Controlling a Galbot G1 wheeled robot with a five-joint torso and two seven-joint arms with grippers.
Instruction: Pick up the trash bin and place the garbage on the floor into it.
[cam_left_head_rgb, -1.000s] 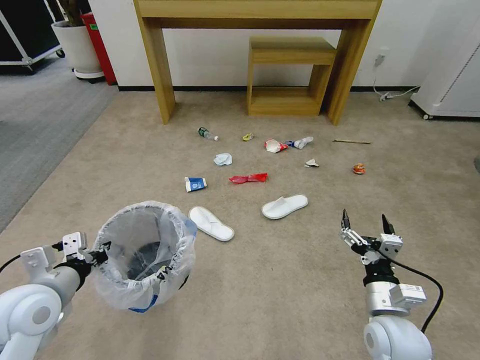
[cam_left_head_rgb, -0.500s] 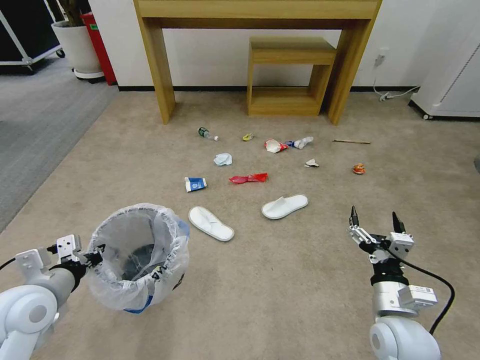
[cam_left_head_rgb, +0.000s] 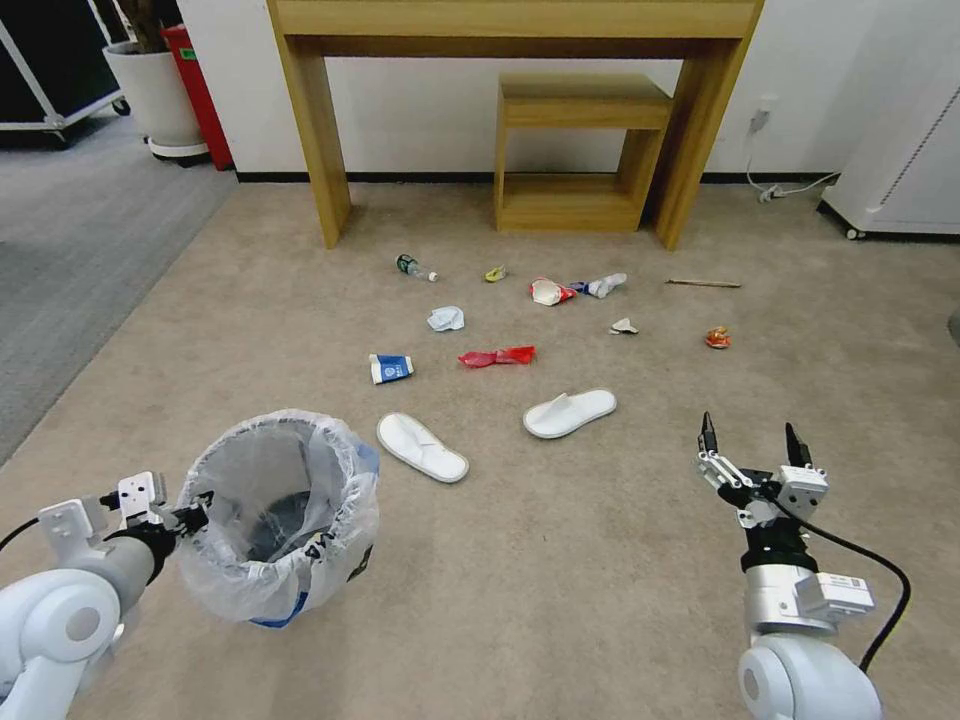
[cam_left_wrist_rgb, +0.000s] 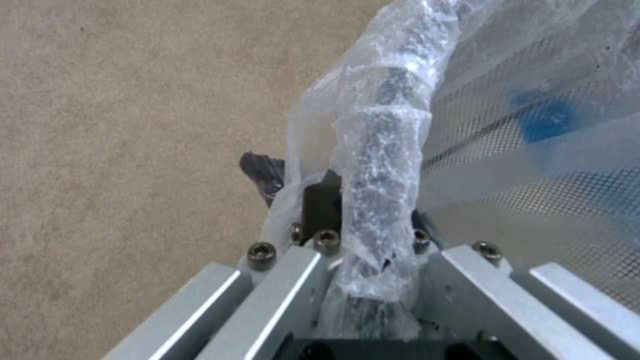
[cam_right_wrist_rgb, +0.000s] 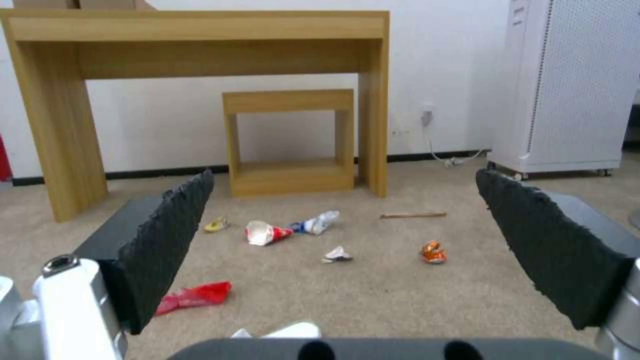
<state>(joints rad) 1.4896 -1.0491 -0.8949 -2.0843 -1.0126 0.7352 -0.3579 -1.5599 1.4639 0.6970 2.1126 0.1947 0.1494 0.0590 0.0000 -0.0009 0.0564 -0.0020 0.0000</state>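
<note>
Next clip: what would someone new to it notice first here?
The trash bin with its white bag stands out, near the robot on its left, its rim clamped in the left claw. Beyond it, litter dots the floor: two white slippers, a blue-white cup, red wrappers and a crushed orange can. The right claw hangs open above bare carpet.

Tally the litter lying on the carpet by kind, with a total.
Slippers: 2
Paper cup: 1
Red wrappers: 2
Plastic bottles: 2
Crumpled paper: 2
Wooden stick: 1
Crushed can: 1
Yellow scrap: 1
Total: 12
</note>
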